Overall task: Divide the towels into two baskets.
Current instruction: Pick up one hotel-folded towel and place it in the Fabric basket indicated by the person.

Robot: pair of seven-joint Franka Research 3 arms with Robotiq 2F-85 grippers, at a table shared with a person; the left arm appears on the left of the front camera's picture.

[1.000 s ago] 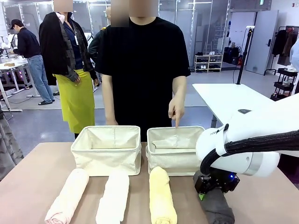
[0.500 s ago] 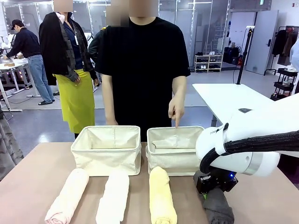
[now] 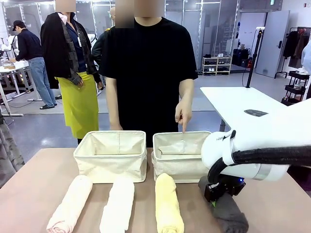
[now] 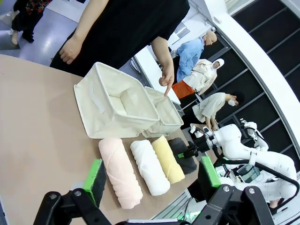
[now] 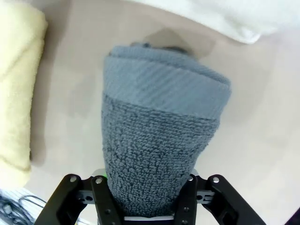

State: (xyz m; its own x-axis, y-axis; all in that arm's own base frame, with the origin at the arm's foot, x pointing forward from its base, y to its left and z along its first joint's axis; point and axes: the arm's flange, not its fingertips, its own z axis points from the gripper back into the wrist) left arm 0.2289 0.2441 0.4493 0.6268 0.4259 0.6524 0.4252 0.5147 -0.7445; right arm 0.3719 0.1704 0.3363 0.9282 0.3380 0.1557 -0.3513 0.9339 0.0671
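The right hand (image 5: 145, 201) is clenched around the dark grey towel (image 5: 159, 140), at the right end of the table (image 3: 29, 194).
The print on the right arm (image 3: 252, 150) is too small to read. Compared with one second ago, the far end of this towel now shows just beside the right basket (image 3: 180, 167), over which the person's hand (image 3: 182, 114) points down. The pink towel (image 3: 70, 204), white towel (image 3: 118, 204) and yellow towel (image 3: 168, 204) lie unchanged before the baskets. The left hand (image 4: 152, 173) is released, jaws wide.
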